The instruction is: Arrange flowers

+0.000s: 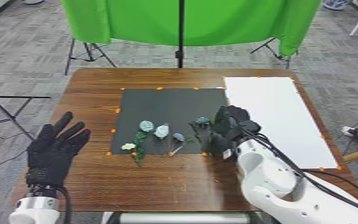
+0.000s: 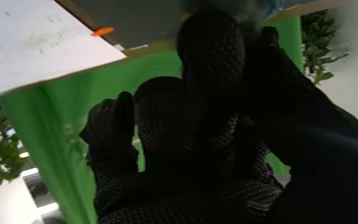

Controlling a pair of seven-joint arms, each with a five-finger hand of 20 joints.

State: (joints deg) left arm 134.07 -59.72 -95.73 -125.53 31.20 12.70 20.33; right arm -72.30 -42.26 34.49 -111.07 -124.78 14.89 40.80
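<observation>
In the head view, my left hand (image 1: 55,150) is open over the table's left side, away from the flowers. My right hand (image 1: 231,125) is at the dark mat's right edge, close beside a blue-grey flower (image 1: 202,121) and partly covering its stem area. Left of that lie a small bluish flower (image 1: 178,136), a pale flower (image 1: 162,131) and another pale flower (image 1: 146,126) with green leaves. A small white flower (image 1: 127,146) is at the mat's left edge. In the right wrist view, my right hand (image 2: 180,125) has a blurred bluish thing (image 2: 269,6) just beyond it.
The dark mat (image 1: 171,102) lies on the brown table (image 1: 95,100), with a white board (image 1: 278,120) along its right. Orange marks line their edges. Behind the table hang green cloths (image 1: 131,22) around a black stand.
</observation>
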